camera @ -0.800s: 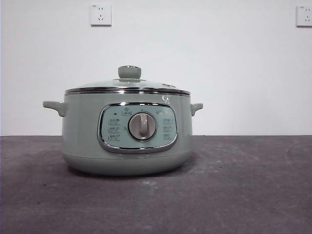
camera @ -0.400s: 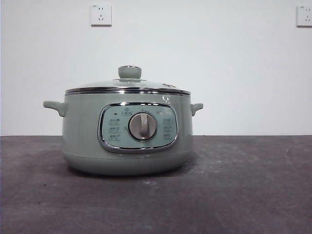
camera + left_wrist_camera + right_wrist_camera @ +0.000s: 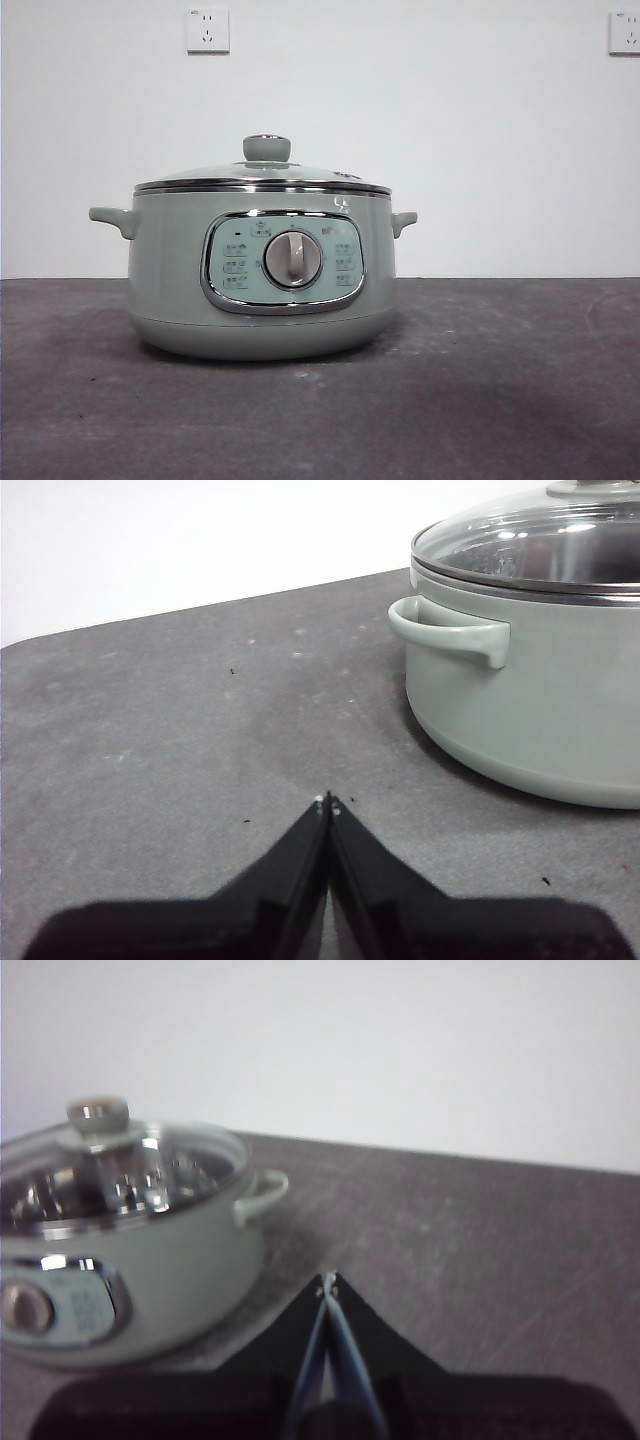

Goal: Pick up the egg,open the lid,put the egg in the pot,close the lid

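Note:
The pale sage-green pot [image 3: 260, 270] stands on the dark table with its control panel and silver dial [image 3: 293, 260] facing the front view. The lid [image 3: 262, 178] sits shut on it, knob [image 3: 266, 148] on top. The pot also shows in the left wrist view [image 3: 540, 700] and the right wrist view [image 3: 130, 1260]. My left gripper [image 3: 327, 802] is shut and empty, low over the table beside one pot handle [image 3: 450, 635]. My right gripper [image 3: 327, 1282] is shut and empty beside the other handle [image 3: 262, 1192]. The egg is out of view.
The dark grey table [image 3: 480, 380] runs back to a white wall with two sockets [image 3: 207, 30] [image 3: 624, 32]. Neither arm shows in the front view.

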